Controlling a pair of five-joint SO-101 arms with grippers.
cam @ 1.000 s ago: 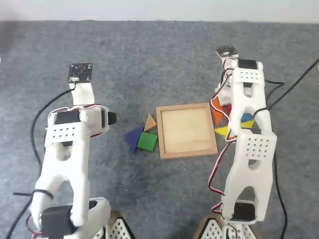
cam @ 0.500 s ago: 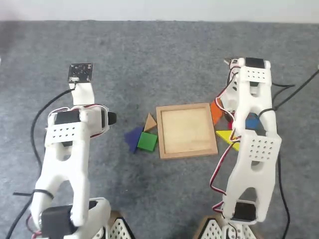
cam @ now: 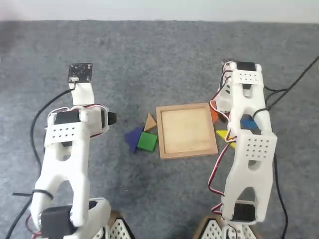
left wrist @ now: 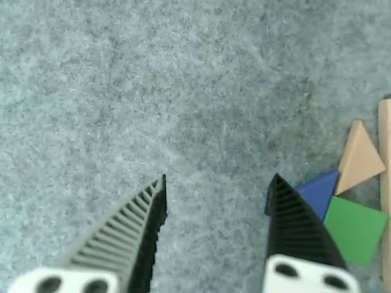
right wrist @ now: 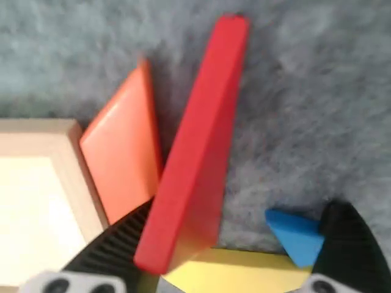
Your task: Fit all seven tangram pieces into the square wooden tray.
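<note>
the right claw (right wrist: 244,213) is spread wide and grips nothing; a red piece (right wrist: 195,146), seemingly tipped up on one edge, lies against one jaw, while the other jaw stands well apart from it; just beside the red piece lies an orange piece (right wrist: 122,152), which touches the outer corner of the square wooden tray (right wrist: 67,183); a small blue triangle (right wrist: 296,235) sits by the far jaw, and a yellow piece (right wrist: 238,268) lies under the claw's base; all four pieces are on the grey table (cam: 149,59) between the tray and the table's right edge.

the left claw (left wrist: 219,183) also hangs open over bare grey table, holding nothing; off to one side of it a dark blue piece (left wrist: 317,192), a green square (left wrist: 357,229) and a tan triangle (left wrist: 360,159) cluster together, touching, just beside the tray's left rim; the tray sits near the middle of the table, its floor bare wood.
</note>
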